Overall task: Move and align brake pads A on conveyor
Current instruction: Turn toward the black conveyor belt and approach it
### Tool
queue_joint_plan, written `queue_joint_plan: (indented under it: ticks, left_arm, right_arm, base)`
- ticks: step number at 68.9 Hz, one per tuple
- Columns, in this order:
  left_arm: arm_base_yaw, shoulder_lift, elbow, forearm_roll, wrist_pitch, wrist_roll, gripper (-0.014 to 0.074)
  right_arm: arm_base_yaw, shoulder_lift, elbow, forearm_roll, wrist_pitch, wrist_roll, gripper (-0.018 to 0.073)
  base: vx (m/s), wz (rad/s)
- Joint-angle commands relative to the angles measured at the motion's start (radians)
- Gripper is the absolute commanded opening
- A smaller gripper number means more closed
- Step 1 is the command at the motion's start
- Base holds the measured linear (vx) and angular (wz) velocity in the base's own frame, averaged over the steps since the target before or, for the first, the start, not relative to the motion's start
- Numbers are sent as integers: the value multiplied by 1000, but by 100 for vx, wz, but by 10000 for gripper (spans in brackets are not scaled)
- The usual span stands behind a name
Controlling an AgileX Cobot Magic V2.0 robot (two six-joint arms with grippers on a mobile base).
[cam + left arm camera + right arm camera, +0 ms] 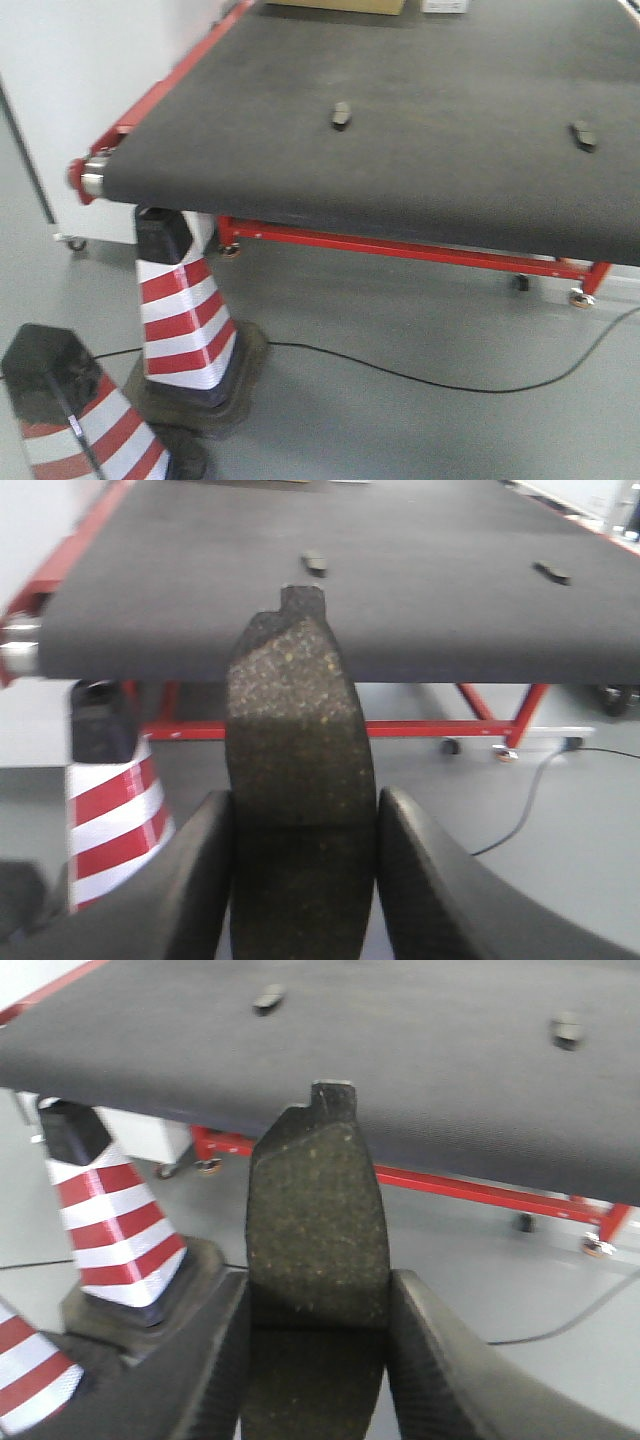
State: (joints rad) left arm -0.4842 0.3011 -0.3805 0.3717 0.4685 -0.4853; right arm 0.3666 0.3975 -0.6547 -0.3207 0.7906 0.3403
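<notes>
From left to right, the left claw (pixel 300 880) is seen pinched on a flat, dark grey, speckled curved brake pad (pixel 298 750), which is held on end between the two black fingers (pixel 200 880), its long axis running straight ahead and its notched tab pointing at the near edge of the wide charcoal felt-like conveyor belt with red side rails (pixel 420 630). The belt is judged to lie ahead of and below this pad, so the coming move turns on carrying it forward over that edge. Two more small dark pads already rest on the belt, well apart: one (pixel 341 114) toward the left-centre, one (pixel 583 134) toward the right, each lying roughly lengthwise up the belt. The left one lies nearly in line ahead of the left claw. The right claw (pixel 315 1370) is likewise closed on a second speckled grey pad (pixel 316 1250), held the same way, tab forward, short of the belt edge. Red-and-white striped traffic cones (pixel 185 320) stand on the grey floor by the belt's left corner.
</notes>
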Motion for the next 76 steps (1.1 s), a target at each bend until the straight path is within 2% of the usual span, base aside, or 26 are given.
queue_joint_plan:
  ticks: [1, 31, 76]
  left_arm:
    - [-1, 10, -29, 11, -88, -5, -6]
    - [-1, 10, -29, 11, -88, -5, -6]
    - [-1, 10, -29, 11, -88, -5, -6]
  right_arm:
    - [-6, 5, -28, -29, -88, -7, -4]
    - [-6, 5, -28, -29, -89, -7, -4]
    - [-6, 5, -28, -29, -91, -7, -4]
  base:
    - [8, -48]
    - [5, -36]
    - [7, -15]
